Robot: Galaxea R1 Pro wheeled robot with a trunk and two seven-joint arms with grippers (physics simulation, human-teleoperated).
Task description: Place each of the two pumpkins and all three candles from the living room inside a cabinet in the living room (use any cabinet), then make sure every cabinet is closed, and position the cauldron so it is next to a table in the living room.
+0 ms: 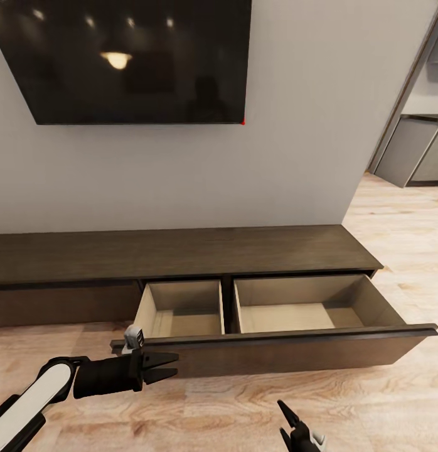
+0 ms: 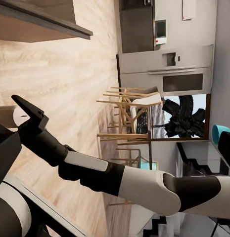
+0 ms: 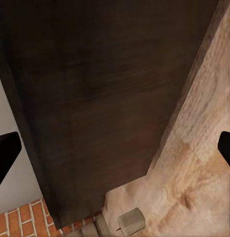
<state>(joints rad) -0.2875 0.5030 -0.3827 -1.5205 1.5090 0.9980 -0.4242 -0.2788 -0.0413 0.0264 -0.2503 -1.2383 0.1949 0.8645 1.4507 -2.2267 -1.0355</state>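
The cabinet (image 1: pixel 181 251) is a long low dark-brown unit under the wall TV. Its wide right drawer (image 1: pixel 294 348) is pulled out, and both pale beige compartments hold nothing. My left gripper (image 1: pixel 173 367) hovers at the left end of the drawer front, open and empty. Lower right, my right gripper (image 1: pixel 287 419) is over the floor in front of the drawer, open wide and empty; the left wrist view also catches the right gripper (image 2: pixel 26 112). In the right wrist view, a small pale stub that looks like a candle (image 3: pixel 130 220) sits on the floor near red bricks. Pumpkins and cauldron are out of view.
The black TV (image 1: pixel 131 56) hangs above the cabinet. Light wood-plank floor (image 1: pixel 244 408) runs in front of the drawer. A doorway at the right leads to grey kitchen units (image 1: pixel 410 150). Wooden chairs (image 2: pixel 127 118) and an oven wall appear in the left wrist view.
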